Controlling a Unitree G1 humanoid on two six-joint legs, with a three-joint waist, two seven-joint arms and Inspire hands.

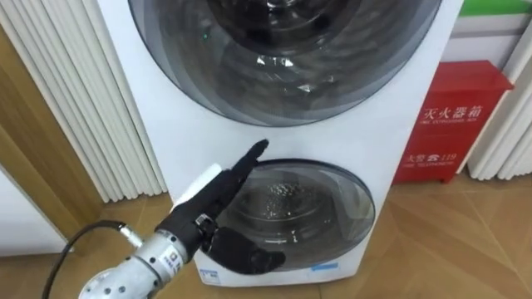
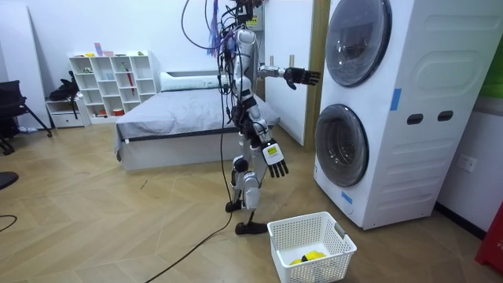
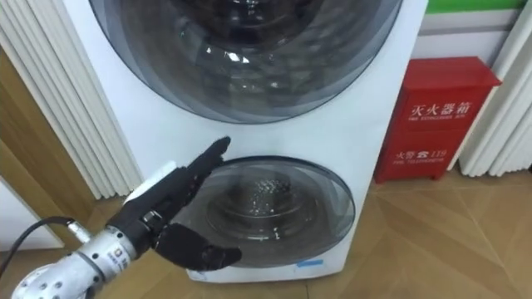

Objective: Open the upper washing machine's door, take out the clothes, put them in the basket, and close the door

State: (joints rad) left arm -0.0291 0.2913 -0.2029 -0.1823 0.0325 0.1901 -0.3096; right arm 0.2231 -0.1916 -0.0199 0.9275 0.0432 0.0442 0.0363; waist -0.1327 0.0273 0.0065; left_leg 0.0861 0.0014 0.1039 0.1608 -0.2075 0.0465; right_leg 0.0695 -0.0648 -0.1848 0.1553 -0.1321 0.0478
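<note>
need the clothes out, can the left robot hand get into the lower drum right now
Probably not yet: the lower door looks shut over the drum. The left robot hand, fingers straight, could reach the door.

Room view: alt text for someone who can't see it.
A robot faces a stacked white washing machine with both round doors shut, open left hand raised toward it, right hand hanging open. A white basket holding something yellow sits by its feet.
</note>
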